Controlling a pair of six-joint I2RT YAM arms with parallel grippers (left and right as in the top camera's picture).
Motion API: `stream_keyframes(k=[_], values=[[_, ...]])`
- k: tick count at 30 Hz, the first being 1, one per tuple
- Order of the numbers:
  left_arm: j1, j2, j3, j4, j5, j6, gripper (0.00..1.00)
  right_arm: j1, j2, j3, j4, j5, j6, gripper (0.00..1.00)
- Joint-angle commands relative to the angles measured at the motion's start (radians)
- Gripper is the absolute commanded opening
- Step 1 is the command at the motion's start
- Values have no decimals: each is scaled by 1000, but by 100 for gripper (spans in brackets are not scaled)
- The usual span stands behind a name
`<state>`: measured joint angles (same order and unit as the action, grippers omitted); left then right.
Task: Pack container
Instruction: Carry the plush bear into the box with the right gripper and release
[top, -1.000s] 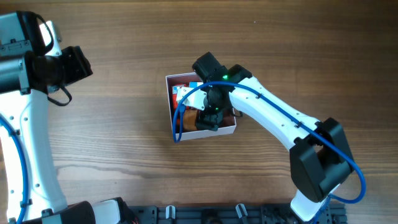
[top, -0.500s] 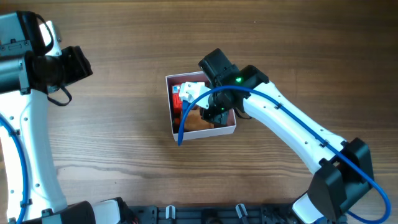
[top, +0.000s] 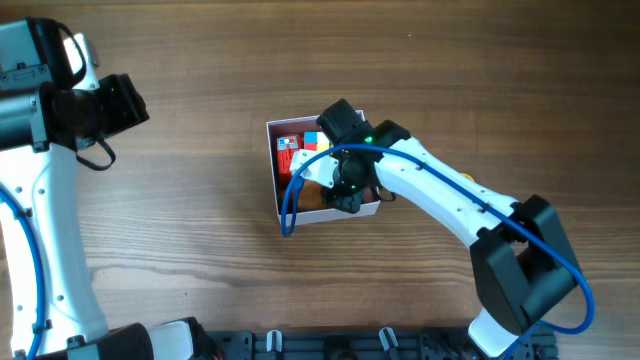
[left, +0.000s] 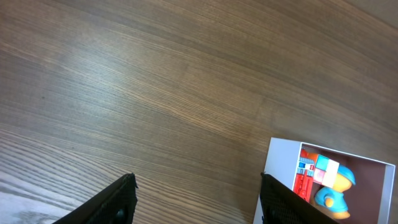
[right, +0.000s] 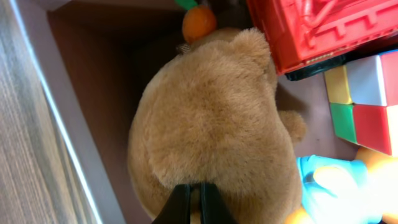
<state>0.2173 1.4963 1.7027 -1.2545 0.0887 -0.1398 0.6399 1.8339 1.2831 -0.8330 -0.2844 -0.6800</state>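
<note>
Tan plush bear (right: 214, 118) in container (right: 71, 155), red toy (right: 329, 28) beside, closed end effector (right: 194, 202) touching bear

Right arm (top: 440, 195) and left arm (top: 40, 230): white shells, black joints, blue cable (top: 284, 205) along each, tiny green light (top: 368, 126) on the right one.

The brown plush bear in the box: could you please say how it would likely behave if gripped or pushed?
The plush bear, with thick fuzzy fur, would likely squash and flop, not stay stiff. It is probably light for its bulk. Sitting between the container wall and the red toy, it seems unlikely to roll.
</note>
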Motion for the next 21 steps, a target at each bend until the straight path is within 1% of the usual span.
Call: stream_keyframes(k=[1, 4, 6, 9, 12, 13, 18, 21], values=[[3, 8, -4, 0, 16, 5, 64, 2, 91, -40, 18, 85, 55, 4], [3, 8, -4, 1, 16, 5, 64, 2, 91, -40, 26, 100, 57, 5], [3, 8, -4, 0, 16, 5, 64, 2, 91, -40, 42, 219, 100, 6], [3, 8, -4, 1, 16, 5, 64, -5, 91, -40, 73, 380, 209, 6], [3, 8, -4, 1, 16, 5, 65, -26, 91, -40, 72, 393, 250, 7], [3, 8, -4, 1, 16, 5, 65, -29, 91, -40, 71, 393, 266, 9], [3, 8, -4, 1, 16, 5, 65, -29, 91, -40, 65, 389, 264, 9], [3, 8, -4, 2, 16, 5, 65, -29, 91, -40, 66, 389, 264, 7]])
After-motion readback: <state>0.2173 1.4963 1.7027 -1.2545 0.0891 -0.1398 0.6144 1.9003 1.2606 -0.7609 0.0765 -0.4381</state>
